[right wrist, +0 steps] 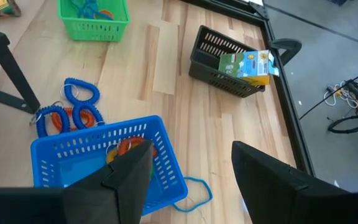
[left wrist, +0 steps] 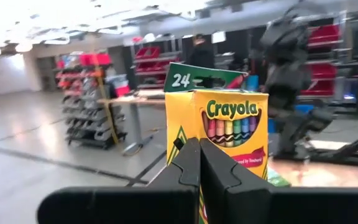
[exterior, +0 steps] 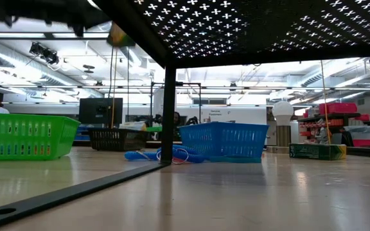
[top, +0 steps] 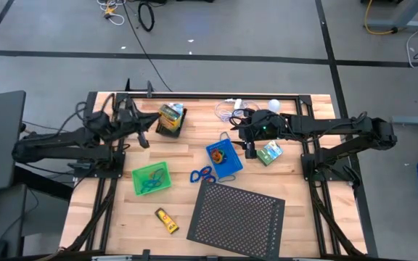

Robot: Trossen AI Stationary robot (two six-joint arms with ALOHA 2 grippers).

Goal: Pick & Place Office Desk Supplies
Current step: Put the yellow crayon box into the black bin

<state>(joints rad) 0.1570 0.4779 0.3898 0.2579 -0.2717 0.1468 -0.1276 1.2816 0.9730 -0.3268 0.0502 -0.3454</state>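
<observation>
The yellow-green crayon box (top: pixel 171 114) is held in the air above the black tray (top: pixel 167 128) at the far left. My left gripper (top: pixel 145 136) is shut just left of that tray, its fingers (left wrist: pixel 199 168) holding the crayon box (left wrist: pixel 229 127). My right gripper (top: pixel 239 139) hangs open over the blue tray (top: pixel 223 158), its fingers (right wrist: pixel 129 177) spread above the tray's far corner. An orange item (right wrist: pixel 129 146) lies in the blue tray. Blue and orange loops (right wrist: pixel 73 112) lie on the wood beside it. The green tray (top: pixel 151 177) holds a blue-green item.
A green-white box (top: pixel 271 152) lies right of the blue tray. A yellow tube (top: pixel 167 220) lies near the front edge. A large black perforated sheet (top: pixel 236 214) stands on legs at the front. A white bulb (top: pixel 273 106) and white cable (top: pixel 227 109) sit at the far edge.
</observation>
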